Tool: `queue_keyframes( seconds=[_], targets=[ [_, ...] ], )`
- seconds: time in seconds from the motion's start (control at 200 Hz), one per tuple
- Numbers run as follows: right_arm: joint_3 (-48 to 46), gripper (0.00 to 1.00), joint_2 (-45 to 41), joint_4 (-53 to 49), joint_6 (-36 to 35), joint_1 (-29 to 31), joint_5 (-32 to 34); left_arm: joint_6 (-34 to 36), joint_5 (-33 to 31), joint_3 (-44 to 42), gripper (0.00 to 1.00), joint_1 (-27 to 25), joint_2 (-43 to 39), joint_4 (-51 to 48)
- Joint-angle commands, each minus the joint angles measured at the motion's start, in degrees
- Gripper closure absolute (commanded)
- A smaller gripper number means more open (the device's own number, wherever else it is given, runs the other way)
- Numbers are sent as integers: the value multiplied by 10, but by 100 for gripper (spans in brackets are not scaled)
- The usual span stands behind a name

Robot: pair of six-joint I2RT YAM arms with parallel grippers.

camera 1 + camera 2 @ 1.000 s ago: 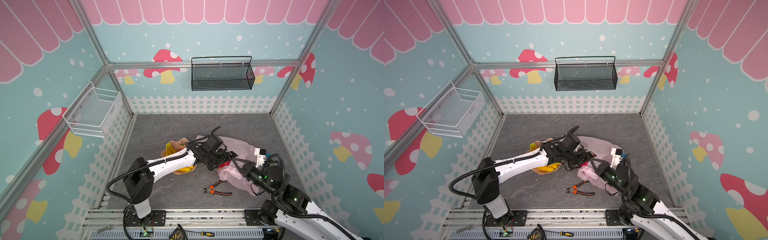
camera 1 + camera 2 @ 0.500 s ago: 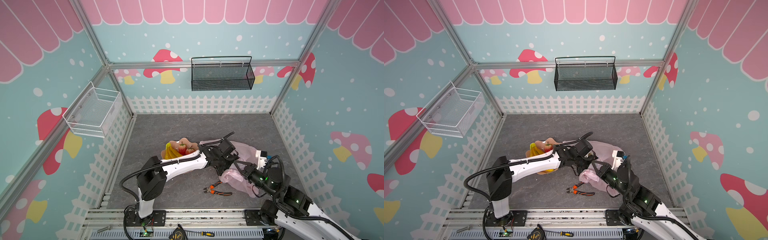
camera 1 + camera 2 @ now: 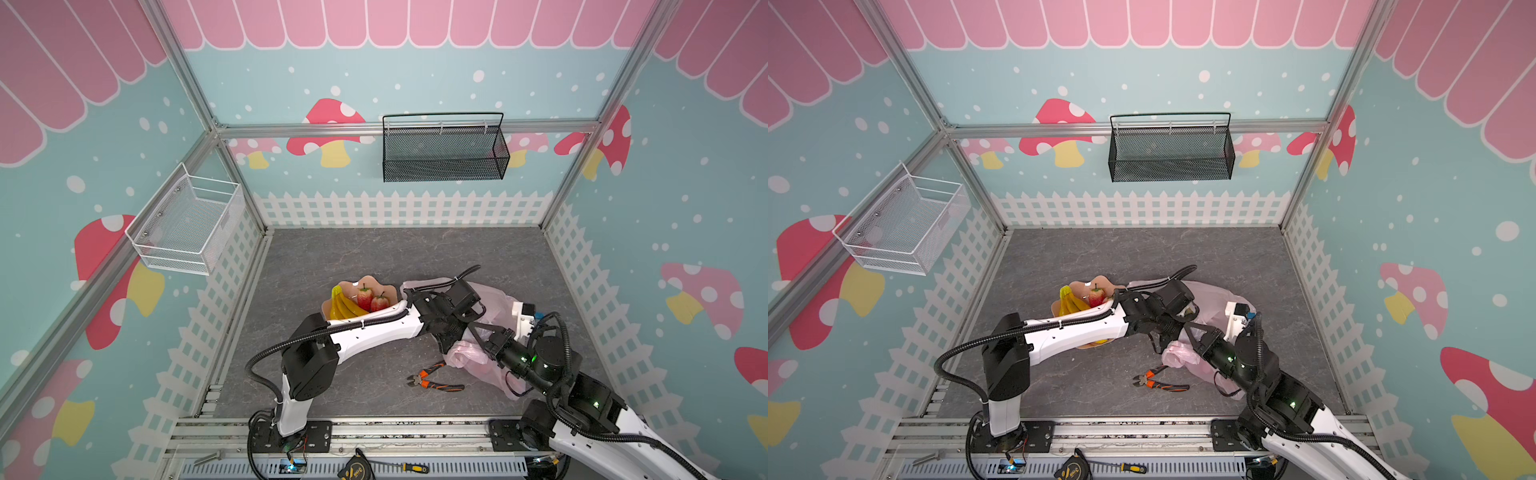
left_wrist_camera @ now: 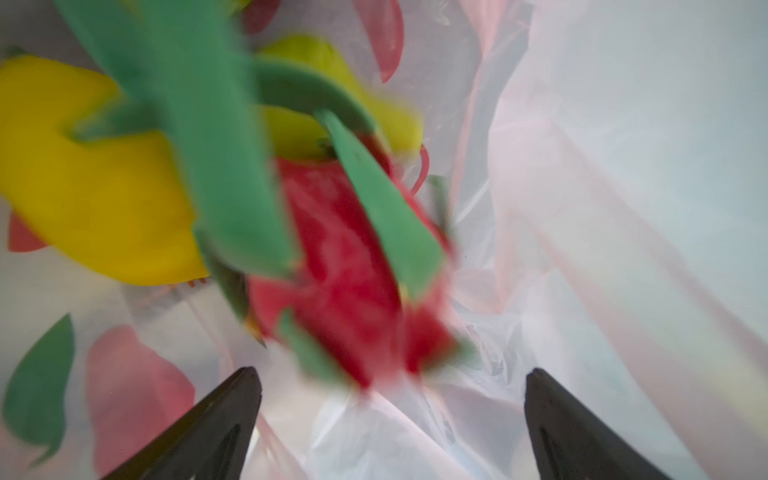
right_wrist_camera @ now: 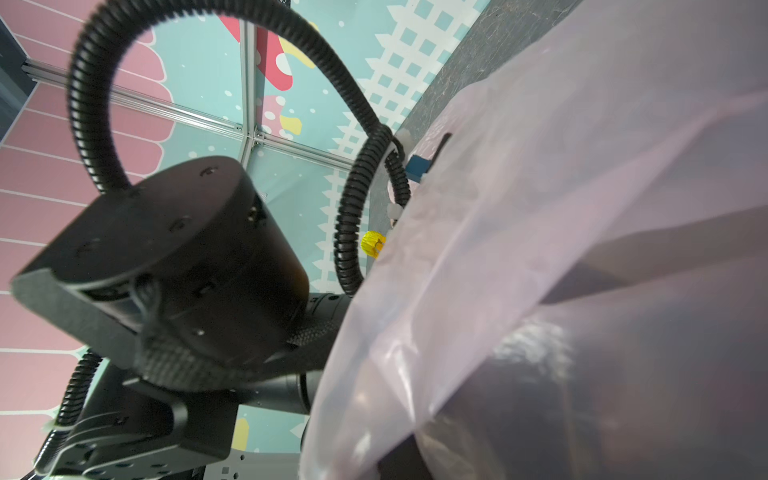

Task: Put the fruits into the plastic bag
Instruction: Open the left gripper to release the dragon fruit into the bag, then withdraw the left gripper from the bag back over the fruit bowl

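Note:
The pink plastic bag [image 3: 496, 297] [image 3: 1219, 297] lies at mid-right of the floor, its near edge lifted. My right gripper [image 3: 484, 337] [image 3: 1192, 332] is shut on that edge; in the right wrist view the bag film [image 5: 582, 208] covers its jaws. My left gripper [image 3: 467, 326] [image 4: 392, 374] reaches into the bag's mouth and is open, holding nothing. Just ahead of its fingers [image 4: 232, 407] a blurred red fruit with green leaves [image 4: 345, 270] lies loose beside a yellow fruit [image 4: 83, 199]. A banana bunch [image 3: 347, 307] and two strawberries [image 3: 365, 296] sit on the peach plate [image 3: 368, 281].
Orange-handled pliers [image 3: 436, 380] lie on the floor in front of the bag. A black mesh basket [image 3: 442, 151] hangs on the back wall and a white wire basket [image 3: 187, 226] on the left wall. A tape measure [image 3: 357, 471] rests on the front rail.
My left arm has moved a little further right into the bag's mouth, and its jaws have opened wider. The plate's fruits are only partly uncovered. The right gripper still holds the bag edge.

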Motion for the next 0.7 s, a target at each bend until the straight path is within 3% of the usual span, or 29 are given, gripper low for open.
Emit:
queue_keyframes(
  seconds=[0.0,0.255,0.69],
  targets=[
    [-1,99,-11,-12,3,-2,8,31,-22,13,0,14,-28,-32],
    [3,99,-4,-17,3,-2,13,57,-35,2,0,36,-60,-46],
    [34,99,9,-86,-12,-1,13,91,-121,-25,0,88,-114,-99]
  ],
)
